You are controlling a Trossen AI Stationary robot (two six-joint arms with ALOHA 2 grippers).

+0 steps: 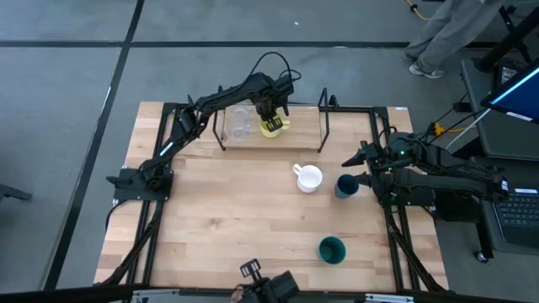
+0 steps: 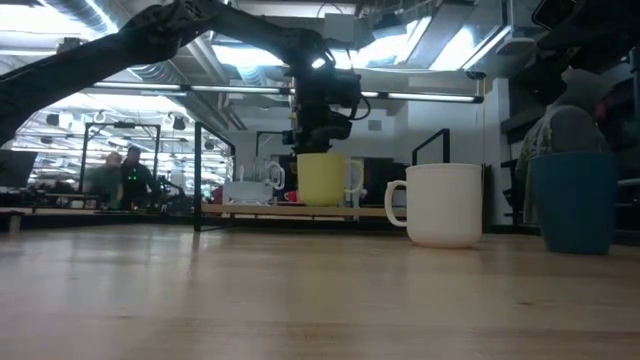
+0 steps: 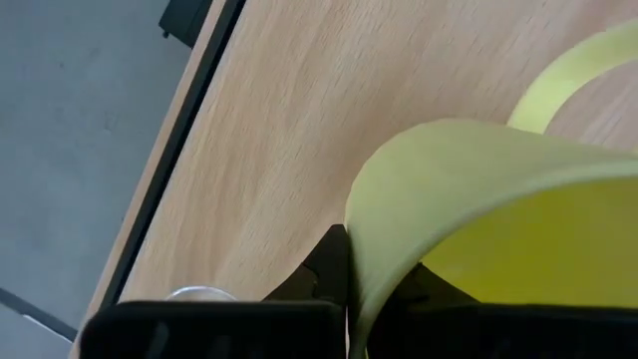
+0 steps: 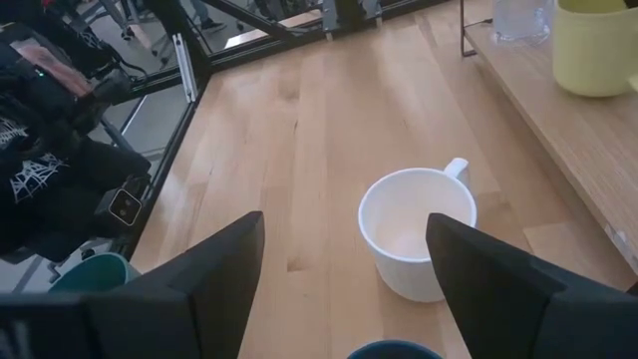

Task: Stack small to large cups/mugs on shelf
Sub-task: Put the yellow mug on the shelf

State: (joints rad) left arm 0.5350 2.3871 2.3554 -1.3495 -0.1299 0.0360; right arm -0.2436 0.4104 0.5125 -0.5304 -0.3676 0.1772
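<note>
Directly beneath the left end effector, the yellow mug is sitting on the shelf, and the fingers are closed on its rim, one inside and one outside the wall. Just beside it on the board, two clear glass cups are standing. Off to the desk's right edge, the right end effector is hanging with fingers spread wide, the dark blue cup just below it, the white mug ahead, and the dark green cup farther off.
</note>
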